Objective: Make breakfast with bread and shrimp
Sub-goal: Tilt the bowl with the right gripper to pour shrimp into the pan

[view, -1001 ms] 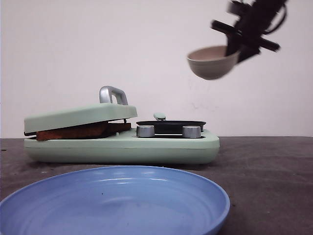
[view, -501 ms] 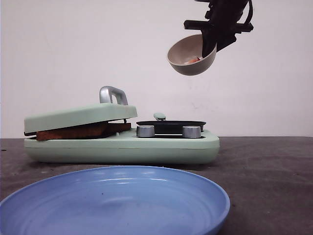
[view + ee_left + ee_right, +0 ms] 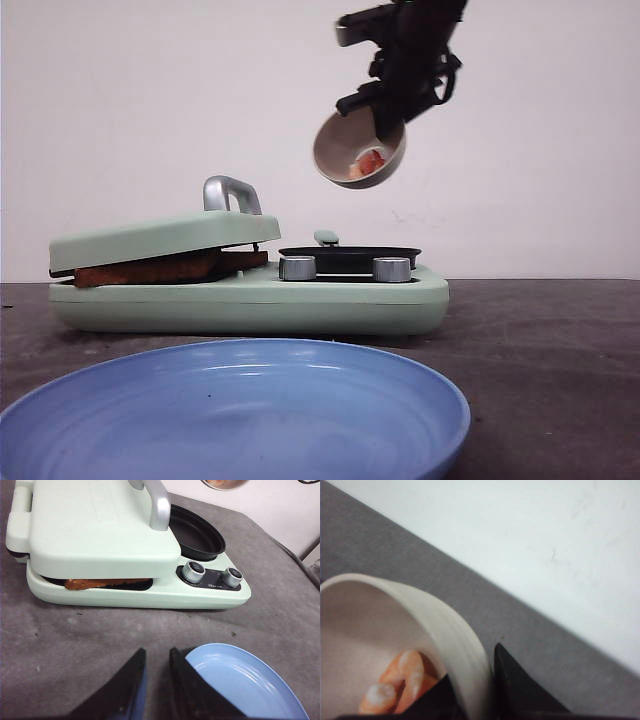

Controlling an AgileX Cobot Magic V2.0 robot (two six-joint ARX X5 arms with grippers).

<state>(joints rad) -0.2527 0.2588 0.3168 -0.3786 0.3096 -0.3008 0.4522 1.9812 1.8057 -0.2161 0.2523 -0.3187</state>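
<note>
Across the middle of the grey desk (image 3: 560, 340) stands a long pale-green breakfast maker (image 3: 250, 300), its flat lid (image 3: 165, 238) lowered at a slant with a silver handle (image 3: 230, 192) on top. Under that lid, toward the desk's left edge, the toasted brown crust of the bread (image 3: 150, 268) shows in the gap; the left wrist view also catches it as a brown strip (image 3: 107, 583) beneath the lid. On the maker's right half sits a shallow black pan (image 3: 350, 256), with two silver knobs (image 3: 297, 267) in front of it.

Close to the near edge of the desk lies a wide blue plate (image 3: 240, 410). The left hand (image 3: 156, 675) hangs low just beside this plate, its two dark fingers a narrow gap apart with nothing between them.

High above the black pan, the right hand (image 3: 390, 100) grips the rim of a small beige bowl (image 3: 358, 150), which is tipped steeply so its mouth faces the near side. Orange-pink shrimp (image 3: 368, 162) lie in the bowl's lowest part; the right wrist view shows them (image 3: 402, 682) resting against the inner wall beside the pinched rim.
</note>
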